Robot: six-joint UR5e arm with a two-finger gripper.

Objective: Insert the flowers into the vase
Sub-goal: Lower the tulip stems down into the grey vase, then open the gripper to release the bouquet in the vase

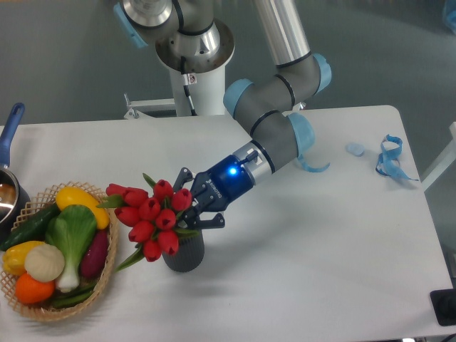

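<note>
Step in hand, by my reading: the insertion itself, near its end. The flowers sit low and left of centre in the frame, red heads fanned out to the left and tilted, their stem end going down at the mouth of the vase, which stands upright on the tabletop just right of the wicker basket.

The pincer is directly above and right of the vase, its dark fingers on either side of the bunch where heads meet stems. It appears to be pinching the flowers, but the blooms cover the contact, so the grip is a judgement, not a clear sighting.

Next move calls for: confirming the stems are seated, then spreading the fingers and withdrawing up and right without dragging the bunch. The bunch is wider than the vase and leans left; tipping is a risk.

Hard to make out:
- Vase mouth and stems: hidden behind blooms and fingers; depth of insertion unknown.
- Pan at left edge: cut off.
- Arm base: cropped at top.
- Blue strips, upper right: nature unclear.
</note>
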